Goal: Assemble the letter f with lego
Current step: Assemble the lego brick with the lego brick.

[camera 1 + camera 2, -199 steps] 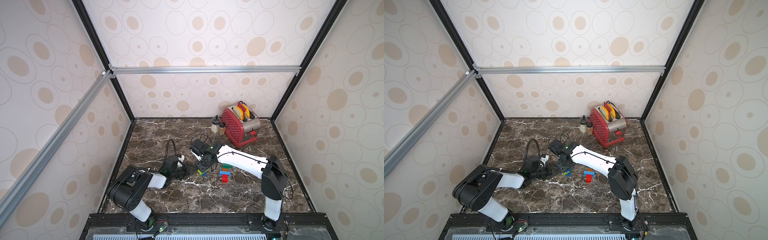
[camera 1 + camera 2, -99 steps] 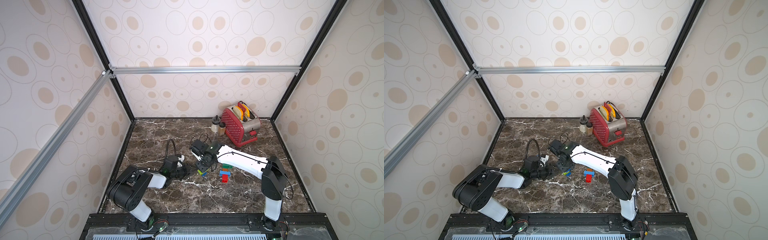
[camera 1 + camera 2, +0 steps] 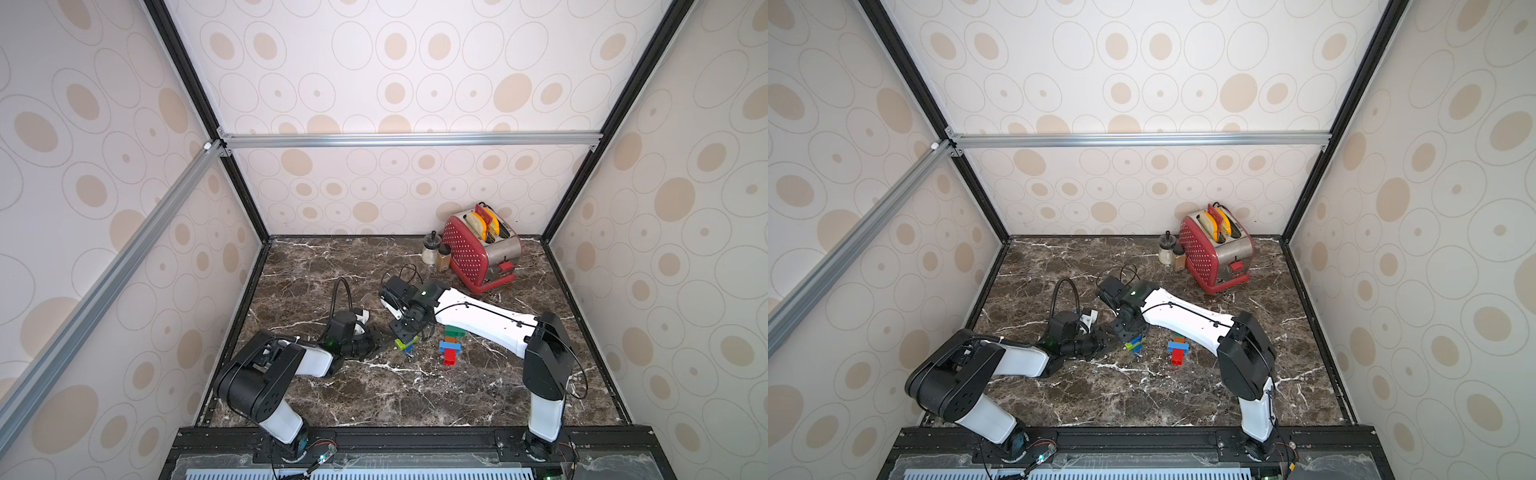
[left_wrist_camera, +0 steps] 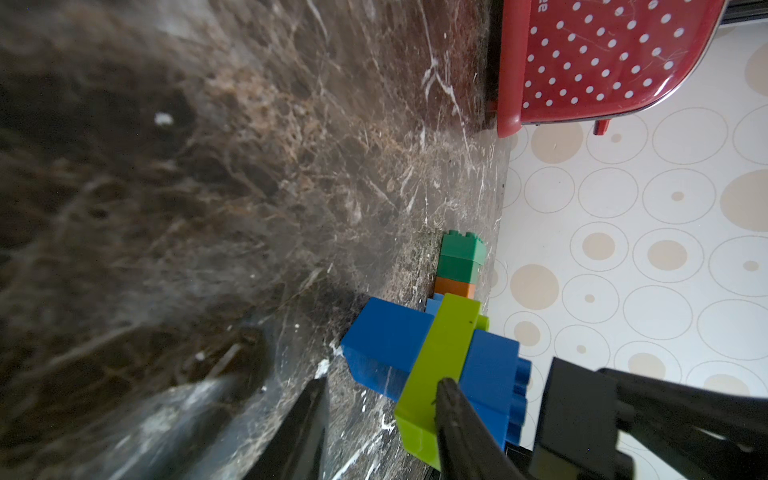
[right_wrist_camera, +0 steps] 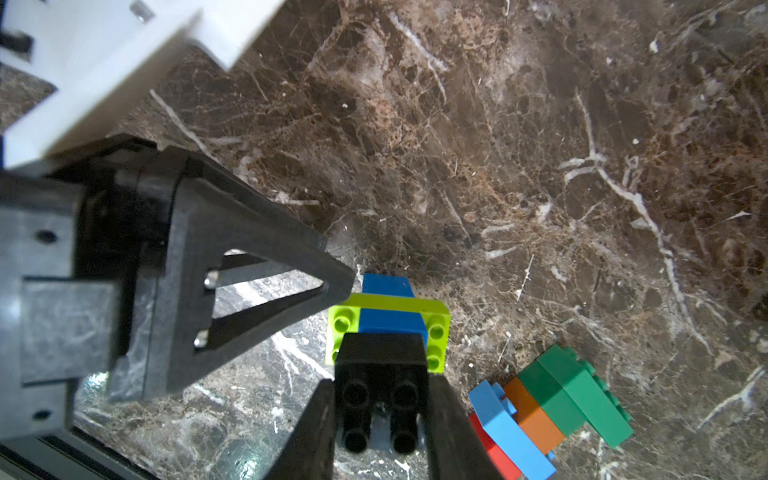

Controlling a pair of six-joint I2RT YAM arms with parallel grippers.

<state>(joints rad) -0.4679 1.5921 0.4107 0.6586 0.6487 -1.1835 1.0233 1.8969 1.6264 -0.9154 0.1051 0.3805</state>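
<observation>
On the dark brown marble table, near its middle, the right claw reaches down and squeezes a small black studded plastic brick between its two fingers. That black brick sits right over the studs of a little tower. The tower is a blue studded plastic brick on the table, a long lime green plastic brick lying across it, and a second blue plastic brick on top.

The left claw lies low beside the tower, partly wide and holding nothing. One of its fingers touches the end of the lime green brick.

Just beside the tower, on the robot's right, another stack lies on its side: a red plastic brick, a light blue plastic brick, an orange plastic brick and a dark green plastic brick. Far back stands a red toaster with white dots.

Both arms and all the bricks sit where they were a second ago. Only the right claw has squeezed in tighter.
</observation>
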